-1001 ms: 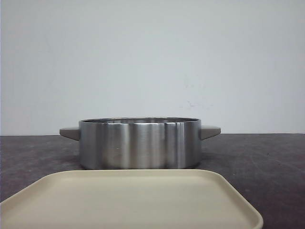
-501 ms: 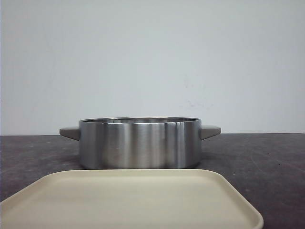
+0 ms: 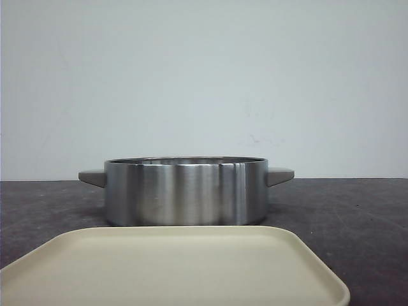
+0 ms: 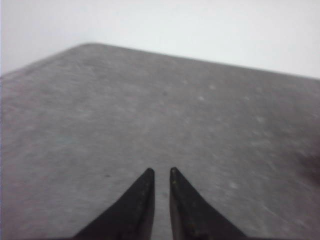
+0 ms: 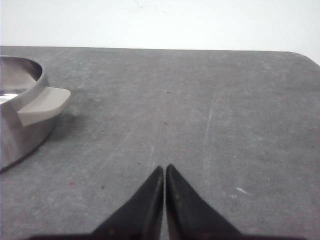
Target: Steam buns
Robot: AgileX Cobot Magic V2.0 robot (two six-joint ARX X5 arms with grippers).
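No buns show in any view. A steel pot (image 3: 185, 191) with two grey handles stands mid-table; its inside is hidden from the front. My left gripper (image 4: 160, 172) hovers over bare grey tabletop, open only by a narrow gap, with nothing between its black fingertips. The right gripper (image 5: 164, 168) is shut and empty, its tips touching, over the table to the right of the pot (image 5: 17, 125) and its handle (image 5: 42, 104).
A beige tray (image 3: 178, 268) with nothing on its visible surface lies at the near edge in front of the pot. The dark table's rounded corners (image 4: 87, 46) (image 5: 305, 55) show in both wrist views. A white wall stands behind.
The pot and tray sit a couple of pixels further left in the front view than before; otherwise nothing has visibly moved.
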